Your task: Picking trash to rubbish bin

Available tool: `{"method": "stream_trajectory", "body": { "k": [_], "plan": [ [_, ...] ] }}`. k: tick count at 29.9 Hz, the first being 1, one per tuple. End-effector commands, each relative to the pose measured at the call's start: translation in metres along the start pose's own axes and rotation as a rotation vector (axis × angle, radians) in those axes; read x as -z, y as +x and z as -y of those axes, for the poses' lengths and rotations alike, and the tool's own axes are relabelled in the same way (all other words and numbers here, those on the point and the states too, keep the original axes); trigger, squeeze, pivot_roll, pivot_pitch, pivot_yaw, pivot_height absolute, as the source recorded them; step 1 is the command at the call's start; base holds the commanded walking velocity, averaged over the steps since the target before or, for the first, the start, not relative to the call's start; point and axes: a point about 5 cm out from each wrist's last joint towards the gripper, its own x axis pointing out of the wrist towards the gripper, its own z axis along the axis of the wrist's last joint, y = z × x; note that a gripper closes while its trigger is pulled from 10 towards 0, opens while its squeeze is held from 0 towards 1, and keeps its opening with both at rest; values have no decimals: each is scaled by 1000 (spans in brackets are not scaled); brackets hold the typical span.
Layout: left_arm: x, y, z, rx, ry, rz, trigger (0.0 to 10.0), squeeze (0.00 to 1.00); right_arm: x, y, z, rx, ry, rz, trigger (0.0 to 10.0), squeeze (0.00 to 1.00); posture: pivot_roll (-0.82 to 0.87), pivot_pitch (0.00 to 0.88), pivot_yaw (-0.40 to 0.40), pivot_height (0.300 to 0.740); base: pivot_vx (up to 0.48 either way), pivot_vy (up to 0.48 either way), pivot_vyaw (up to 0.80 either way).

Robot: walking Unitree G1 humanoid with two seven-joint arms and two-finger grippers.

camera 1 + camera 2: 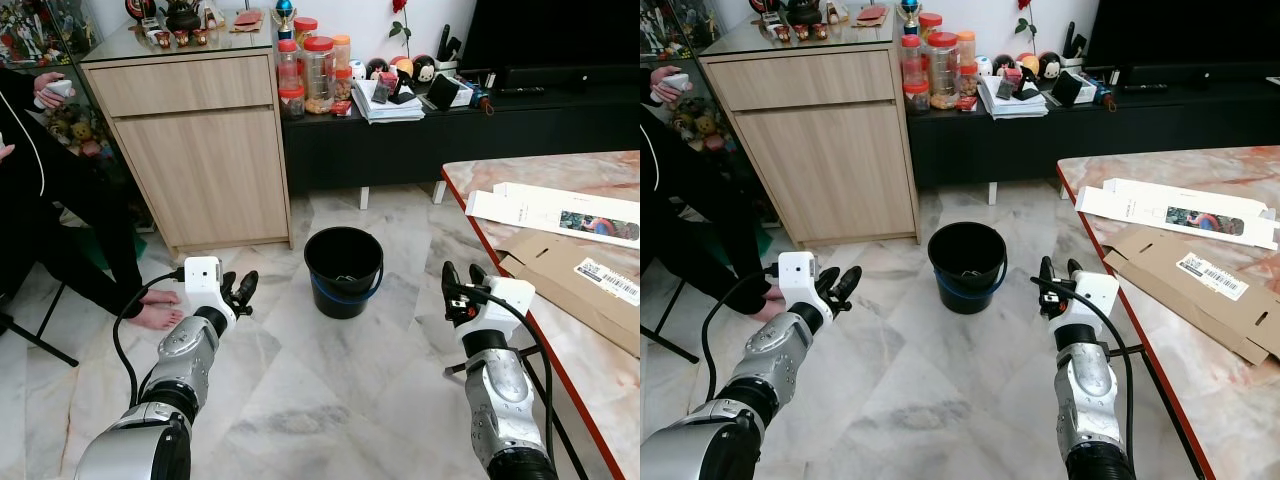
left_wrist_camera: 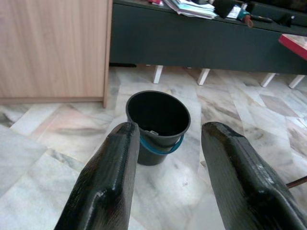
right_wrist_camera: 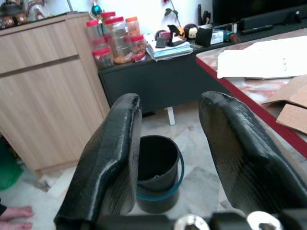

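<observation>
The left gripper (image 1: 238,289) and the right gripper (image 1: 461,283) both hover above the marble floor (image 1: 330,400) with their fingers spread and nothing between them. The black bin (image 1: 343,270) stands on the floor ahead of both sets of fingertips, roughly midway between them and well apart from each. In the left wrist view its open mouth sits in the gap between the two fingers (image 2: 103,187), and something small and pale lies inside it.

The likely trash, a white carton (image 1: 555,210) and a flattened brown cardboard box (image 1: 580,280), lies on the table (image 1: 590,175) off to the outer side of the right fingers, not in front of them.

The main risk appears to be the right arm swinging outward and catching the table's red edge, which runs just beside it. Flat cardboard also gives the fingers little to pinch, so it may slide away or slip free. A person's bare foot (image 1: 158,315) rests near the left fingers, so a wide left-arm move could strike it.
</observation>
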Motion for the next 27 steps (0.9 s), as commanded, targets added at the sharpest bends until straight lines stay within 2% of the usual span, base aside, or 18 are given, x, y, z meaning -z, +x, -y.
{"method": "stream_trajectory", "body": {
  "k": [1, 27],
  "plan": [
    [-4, 1, -1, -3, -1, 11, 10000, 0, 1, 0, 1, 1, 4, -7, 10000, 0, 136, 8, 32, 740, 0, 0, -788],
    [-6, 2, 2, 6, 36, 30, 10000, 0, 4, 1, -3, -20, -5, -20, 10000, 0, 138, 5, 29, 740, 0, 0, -784]
  ]
}}
